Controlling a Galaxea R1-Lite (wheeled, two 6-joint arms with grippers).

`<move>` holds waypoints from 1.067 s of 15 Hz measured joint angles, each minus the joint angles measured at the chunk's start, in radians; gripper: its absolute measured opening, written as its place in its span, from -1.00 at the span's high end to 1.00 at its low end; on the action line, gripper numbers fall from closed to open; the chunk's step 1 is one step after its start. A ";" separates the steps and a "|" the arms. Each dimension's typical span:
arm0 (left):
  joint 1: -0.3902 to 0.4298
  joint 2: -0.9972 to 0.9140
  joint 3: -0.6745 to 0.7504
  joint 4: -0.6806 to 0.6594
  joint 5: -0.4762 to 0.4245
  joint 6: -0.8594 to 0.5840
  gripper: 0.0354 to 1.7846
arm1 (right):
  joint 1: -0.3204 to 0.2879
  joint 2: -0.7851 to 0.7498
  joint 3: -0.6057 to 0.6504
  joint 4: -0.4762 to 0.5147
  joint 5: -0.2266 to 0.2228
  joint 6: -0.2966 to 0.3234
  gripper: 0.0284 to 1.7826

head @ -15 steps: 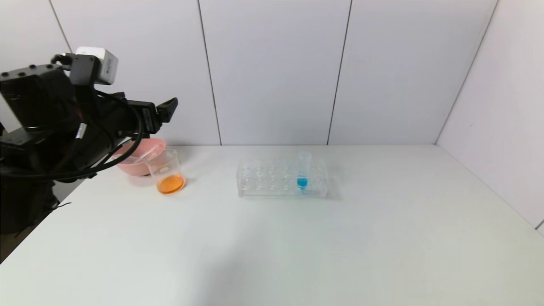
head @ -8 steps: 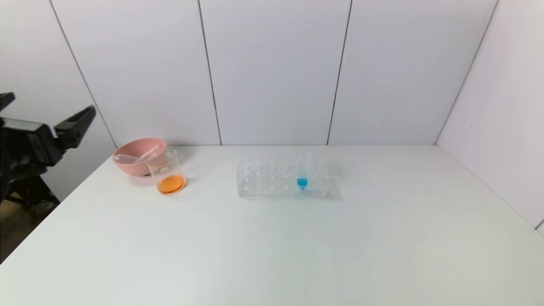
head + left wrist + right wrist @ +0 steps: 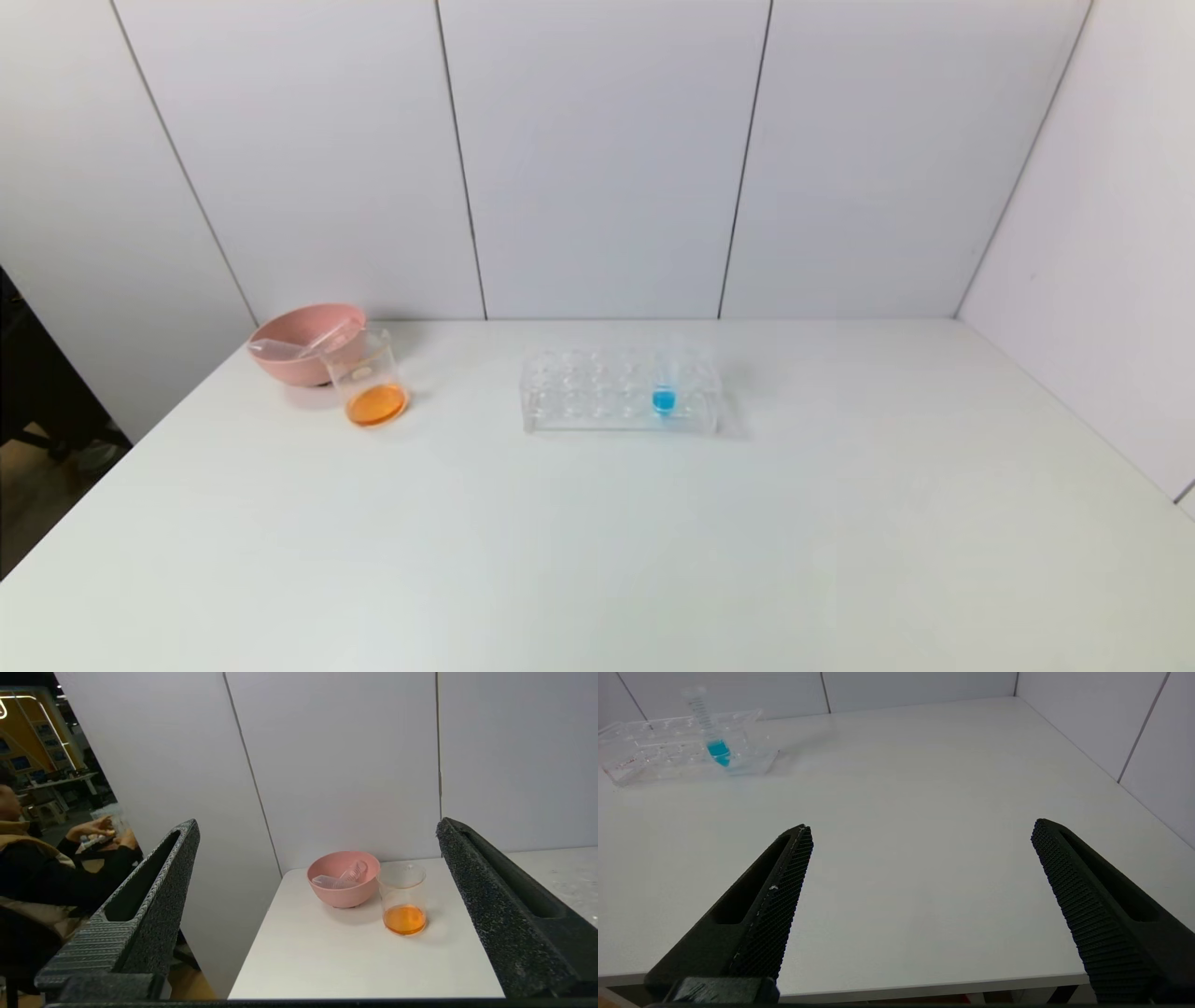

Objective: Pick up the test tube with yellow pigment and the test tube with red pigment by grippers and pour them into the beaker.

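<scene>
The beaker (image 3: 371,381) stands at the table's far left with orange liquid in its bottom; it also shows in the left wrist view (image 3: 402,900). No tube with yellow or red liquid shows. Two empty clear tubes (image 3: 337,881) lie in the pink bowl (image 3: 291,364). My left gripper (image 3: 316,823) is open and empty, held off the table's left end and facing the bowl and beaker. My right gripper (image 3: 920,826) is open and empty over the table's front edge. Neither gripper shows in the head view.
A clear tube rack (image 3: 597,399) stands mid-table at the back and holds one blue-liquid tube (image 3: 664,394). The white table (image 3: 597,560) is walled behind and on the right. A seated person (image 3: 42,872) is beyond the table's left end.
My left arm has drawn back to the left, from above the bowl and beaker to out of the head view. The beaker, bowl and rack have not moved.
</scene>
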 joint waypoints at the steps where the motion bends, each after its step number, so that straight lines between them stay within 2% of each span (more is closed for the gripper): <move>1: 0.004 -0.061 0.002 0.047 -0.006 -0.005 -0.98 | 0.000 0.000 0.000 0.000 0.000 0.000 -0.92; 5: 0.022 -0.348 0.076 0.288 -0.107 -0.045 -0.98 | 0.000 0.000 0.000 0.000 0.000 0.000 -0.92; 9: 0.027 -0.431 0.320 0.236 -0.120 -0.131 -0.98 | 0.000 0.000 0.000 0.000 0.000 0.000 -0.92; 11: 0.029 -0.443 0.428 0.252 -0.127 -0.185 -0.98 | 0.000 0.000 0.000 0.000 0.000 0.000 -0.92; 14: 0.031 -0.448 0.462 0.366 -0.144 -0.299 -0.98 | 0.000 0.000 0.000 0.000 0.000 0.000 -0.92; 16: 0.032 -0.448 0.465 0.354 -0.146 -0.310 -0.98 | 0.000 0.000 0.000 0.000 0.000 0.000 -0.92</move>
